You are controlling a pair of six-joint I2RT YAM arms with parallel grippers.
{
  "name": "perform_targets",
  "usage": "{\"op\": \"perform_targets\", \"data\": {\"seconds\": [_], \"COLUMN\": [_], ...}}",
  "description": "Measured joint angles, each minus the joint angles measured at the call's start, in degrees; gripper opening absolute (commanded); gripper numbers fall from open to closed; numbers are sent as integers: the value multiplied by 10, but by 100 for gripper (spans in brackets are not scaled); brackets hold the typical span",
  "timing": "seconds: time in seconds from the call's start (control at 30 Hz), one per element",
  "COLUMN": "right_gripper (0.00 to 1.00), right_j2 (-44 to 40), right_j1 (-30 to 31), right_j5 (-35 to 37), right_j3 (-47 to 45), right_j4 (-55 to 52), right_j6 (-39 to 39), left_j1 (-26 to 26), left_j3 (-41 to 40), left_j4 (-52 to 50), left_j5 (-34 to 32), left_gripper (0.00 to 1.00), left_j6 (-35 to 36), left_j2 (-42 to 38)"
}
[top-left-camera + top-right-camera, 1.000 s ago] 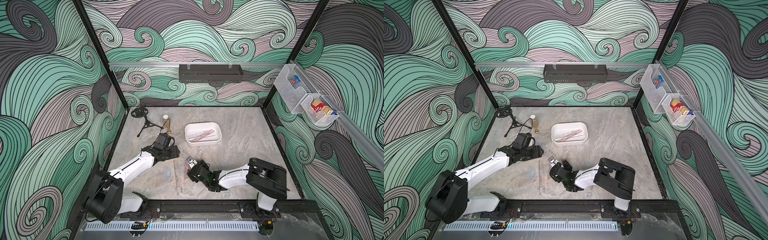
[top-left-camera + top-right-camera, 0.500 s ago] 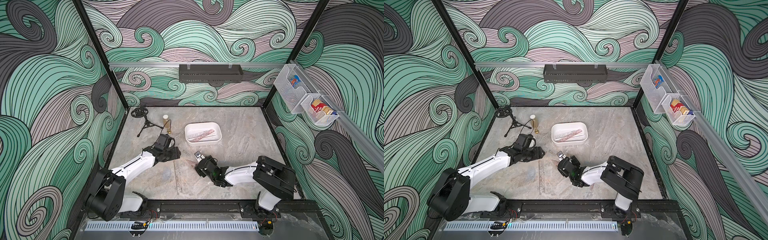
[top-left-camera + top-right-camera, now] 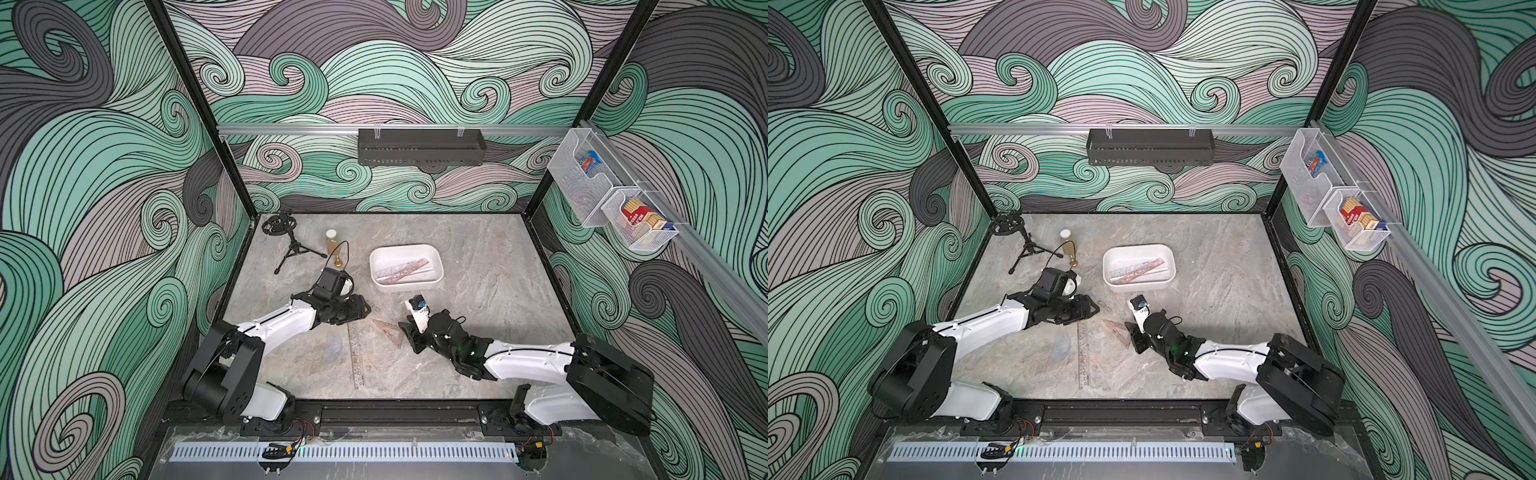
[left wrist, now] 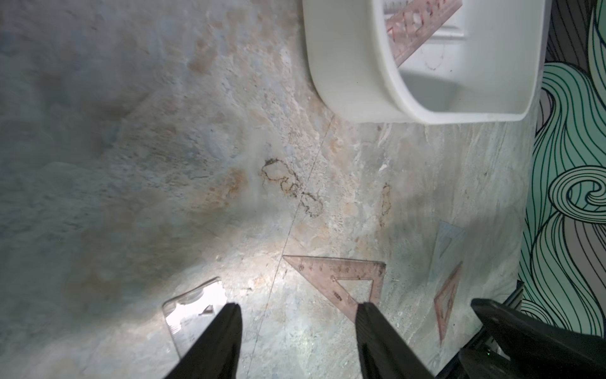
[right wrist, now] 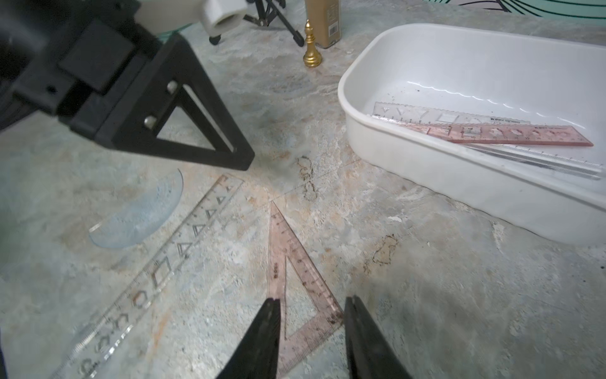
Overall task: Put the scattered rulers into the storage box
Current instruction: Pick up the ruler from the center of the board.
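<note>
The pink set square is lying flat near the middle of the worktop, a little toward the front edge. The storage box is sitting apart from it, nearer the back edge. Judged from its look, the piece is handling as a very light, thin, stiff sheet with a slick face. It is presenting no raised edge, so a hold is best taken across the wide end, where straight edges are giving the pads something to bear on (the narrow tip is probably the part most prone to snapping or slipping out). The right pincer is standing low over that wide end with its jaws partly apart, one on each side. Whether the pads are touching the plastic cannot be told, and the piece is not showing any lift. The left pincer is hovering with jaws wide apart, holding nothing, over the end of the clear long ruler nearest the worktop's middle. The set square is showing translucent pinkish-brown plastic, printed scale marks along its edges and a triangular cut-out. The box is already holding a pink ruler among clear ones.
</note>
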Motion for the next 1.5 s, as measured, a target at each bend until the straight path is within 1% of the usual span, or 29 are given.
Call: {"op": "perform_targets", "data": {"seconds": [0.13,0.2,0.3,0.47,0.6,0.83,1.07,1.17,1.23,1.4,1.5], "right_gripper": [23,18,16,11,9,4,2,3,5,5,4], "right_j2": [5,12,22,49,75,96,118,112,96,33,24], "right_j1": [-5,-14,-27,-32,-32,-32,-32,-32,-32,-32,-32], "right_j5": [-31,-50,-69,-75,-76,-89,-103,-103,-103,-100,-99], "right_j3": [-32,-41,-49,-53,-57,-58,-57,-57,-57,-58,-64], "right_j4": [27,43,67,103,121,147,158,152,143,128,133], "right_j6": [15,22,26,28,29,31,35,35,35,34,33], "left_j1": [0,0,0,0,0,-1,-1,-1,-1,-1,-1], "left_j3": [5,10,16,26,30,30,30,30,30,30,30], "left_j4": [6,14,27,38,44,48,50,50,50,46,48], "left_j5": [16,24,36,45,47,48,54,60,63,63,64], "left_gripper": [60,60,60,60,59,60,60,60,60,61,60], "left_j6": [0,1,0,2,2,2,3,3,5,13,15], "left_j2": [30,38,53,80,89,97,101,101,101,95,87]}}
